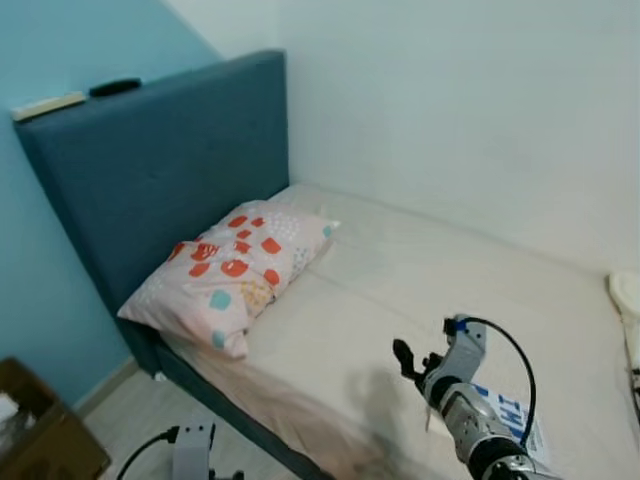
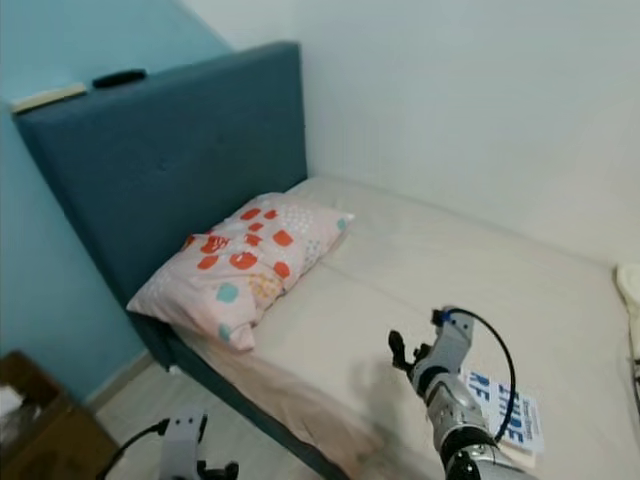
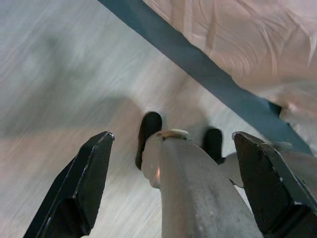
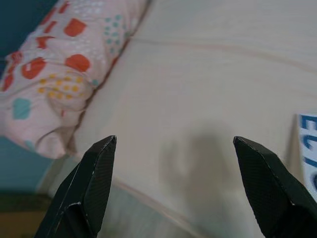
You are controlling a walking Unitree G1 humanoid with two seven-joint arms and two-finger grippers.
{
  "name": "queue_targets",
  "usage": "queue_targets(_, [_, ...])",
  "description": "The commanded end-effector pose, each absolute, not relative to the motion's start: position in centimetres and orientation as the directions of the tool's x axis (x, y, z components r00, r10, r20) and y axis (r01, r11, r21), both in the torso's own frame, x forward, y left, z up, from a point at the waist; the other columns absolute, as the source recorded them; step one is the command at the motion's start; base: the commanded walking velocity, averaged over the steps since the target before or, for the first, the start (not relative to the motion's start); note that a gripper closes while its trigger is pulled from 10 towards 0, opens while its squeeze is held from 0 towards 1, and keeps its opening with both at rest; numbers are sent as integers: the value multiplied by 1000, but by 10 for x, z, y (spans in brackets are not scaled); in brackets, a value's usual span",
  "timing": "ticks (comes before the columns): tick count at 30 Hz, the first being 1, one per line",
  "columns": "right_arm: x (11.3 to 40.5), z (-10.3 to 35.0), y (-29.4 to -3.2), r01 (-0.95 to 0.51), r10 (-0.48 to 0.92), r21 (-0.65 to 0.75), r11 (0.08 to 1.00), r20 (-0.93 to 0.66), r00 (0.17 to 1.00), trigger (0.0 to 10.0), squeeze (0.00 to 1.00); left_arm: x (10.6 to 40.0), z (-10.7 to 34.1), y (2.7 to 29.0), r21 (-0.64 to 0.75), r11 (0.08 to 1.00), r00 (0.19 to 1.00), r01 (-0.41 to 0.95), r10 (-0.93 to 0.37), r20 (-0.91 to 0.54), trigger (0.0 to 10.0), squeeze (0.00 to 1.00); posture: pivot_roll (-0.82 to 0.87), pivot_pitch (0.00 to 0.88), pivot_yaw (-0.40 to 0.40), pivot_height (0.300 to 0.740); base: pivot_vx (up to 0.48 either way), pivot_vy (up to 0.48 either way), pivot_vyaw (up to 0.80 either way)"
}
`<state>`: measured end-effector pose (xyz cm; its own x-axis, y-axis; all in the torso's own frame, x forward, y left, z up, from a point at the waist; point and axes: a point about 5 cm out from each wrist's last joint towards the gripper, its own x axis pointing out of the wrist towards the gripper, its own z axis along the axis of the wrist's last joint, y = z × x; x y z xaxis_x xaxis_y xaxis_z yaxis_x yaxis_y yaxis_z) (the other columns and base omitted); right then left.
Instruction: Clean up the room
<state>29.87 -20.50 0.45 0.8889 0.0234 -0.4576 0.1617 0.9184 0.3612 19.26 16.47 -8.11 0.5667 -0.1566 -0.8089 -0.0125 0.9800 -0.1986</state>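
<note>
A bed (image 1: 420, 270) with a cream sheet stands against the white wall. A pillow (image 1: 235, 265) with red and teal patches lies at its head. My right gripper (image 1: 418, 360) is raised over the front of the mattress, open and holding nothing; in its wrist view the fingertips (image 4: 101, 158) frame bare sheet beside the pillow (image 4: 54, 74). A white book with blue letters (image 1: 510, 412) lies on the sheet under my right forearm. My left gripper (image 3: 173, 135) hangs low over the floor beside the bed frame, open, with my own leg between its fingers.
A blue padded headboard (image 1: 150, 170) carries a black remote (image 1: 115, 87) and a flat pale item (image 1: 48, 104) on top. A brown box (image 1: 40, 430) stands on the floor at the left. A white object (image 1: 628, 300) lies at the bed's right edge.
</note>
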Motion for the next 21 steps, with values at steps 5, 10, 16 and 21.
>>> queue_targets(5, [292, -3, -209, 201, 1, 339, 919, -512, 859, 10000, 0, 188, -83, 161, -220, 975, 552, -6, -181, -814, 10000, 0, 49, 0, -23, 723, 0, 0, 0])
queue_targets(10, [290, -6, -209, 210, -7, 324, 922, -529, 849, 10000, 0, 187, -84, 156, -246, 968, 536, 41, -229, -812, 10000, 0, 49, 0, -23, 723, 0, -263, 0])
queue_targets(16, [285, -11, -210, 228, -24, 291, 929, -568, 822, 10000, 0, 188, -84, 159, -228, 974, 547, 5, -194, -814, 10000, 0, 46, 0, -20, 723, 0, -311, 0])
queue_targets(21, [279, -16, -212, 254, -30, 294, 921, -598, 801, 10000, 0, 187, -84, 160, -228, 974, 545, 6, -194, -816, 10000, 0, 45, 0, -20, 723, 0, 0, 0])
